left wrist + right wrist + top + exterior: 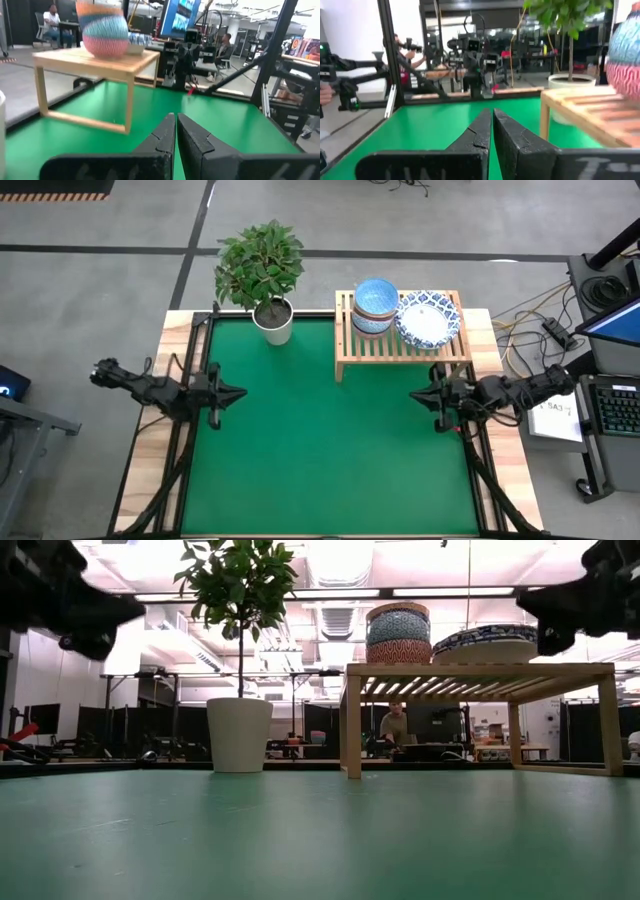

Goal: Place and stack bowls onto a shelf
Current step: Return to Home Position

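A light wooden shelf (402, 340) stands on its short legs at the far right of the green mat. On its slatted top sits a stack of smaller bowls (375, 306), light blue on top with a red-patterned one beneath, and beside it a stack of wide white bowls with blue rims (428, 320). The stack of smaller bowls (104, 29) shows in the left wrist view too. My left gripper (240, 392) hovers shut over the mat's left side. My right gripper (414, 394) hovers shut at the mat's right side, just near of the shelf. Neither holds anything.
A leafy plant in a white pot (272, 320) stands at the mat's far edge, left of the shelf. The green mat (330, 450) spreads between the arms. People sit in the room beyond the table. A laptop and cables lie off the table's right.
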Robot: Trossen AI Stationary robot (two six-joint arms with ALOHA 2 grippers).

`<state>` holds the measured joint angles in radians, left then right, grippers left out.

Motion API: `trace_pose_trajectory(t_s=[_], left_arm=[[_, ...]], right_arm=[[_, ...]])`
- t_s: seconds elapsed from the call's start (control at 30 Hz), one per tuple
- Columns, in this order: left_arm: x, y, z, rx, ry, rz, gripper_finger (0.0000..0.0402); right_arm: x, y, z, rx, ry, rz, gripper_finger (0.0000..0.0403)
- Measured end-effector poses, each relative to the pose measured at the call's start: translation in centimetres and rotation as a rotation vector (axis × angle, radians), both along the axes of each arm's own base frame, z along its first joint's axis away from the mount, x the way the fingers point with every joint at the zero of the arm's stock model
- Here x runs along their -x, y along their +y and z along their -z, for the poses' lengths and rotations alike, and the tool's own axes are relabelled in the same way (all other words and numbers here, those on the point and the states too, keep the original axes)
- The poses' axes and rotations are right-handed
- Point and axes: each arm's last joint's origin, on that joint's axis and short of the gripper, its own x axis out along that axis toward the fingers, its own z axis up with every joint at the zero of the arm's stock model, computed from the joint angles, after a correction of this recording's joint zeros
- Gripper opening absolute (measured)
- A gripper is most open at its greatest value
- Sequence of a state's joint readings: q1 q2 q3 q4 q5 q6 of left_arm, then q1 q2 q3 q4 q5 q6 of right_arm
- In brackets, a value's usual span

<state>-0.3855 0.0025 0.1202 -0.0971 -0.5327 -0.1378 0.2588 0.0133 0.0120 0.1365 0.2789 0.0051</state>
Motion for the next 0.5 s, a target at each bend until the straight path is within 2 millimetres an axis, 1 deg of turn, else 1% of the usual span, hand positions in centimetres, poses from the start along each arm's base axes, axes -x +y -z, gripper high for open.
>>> trace_pose_trajectory(t_s=[0.1, 0.17, 0.3, 0.4, 0.5], left_arm=[[-0.5, -0.2, 1.8, 0.02, 0.022, 0.0, 0.0], [-0.6, -0.3, 1.9, 0.031, 0.004, 0.005, 0.0], [-0.8, -0.3, 2.0, -0.006, -0.006, -0.003, 0.0], [-0.9, -0.3, 2.2, -0.006, -0.001, -0.006, 0.0], [-0.9, -0.3, 2.2, 0.011, 0.002, -0.008, 0.0]], right_arm=[[-0.1, 0.0, 0.2, -0.031, 0.024, -0.006, 0.0009], [-0.1, 0.1, 0.1, -0.035, 0.011, -0.021, 0.0009], [-0.1, 0.1, 0.2, 0.015, 0.023, -0.02, 0.0009], [-0.2, 0.0, 0.5, 0.042, 0.06, 0.033, 0.0009], [-0.2, -0.2, 0.5, 0.017, 0.057, 0.086, 0.0009]])
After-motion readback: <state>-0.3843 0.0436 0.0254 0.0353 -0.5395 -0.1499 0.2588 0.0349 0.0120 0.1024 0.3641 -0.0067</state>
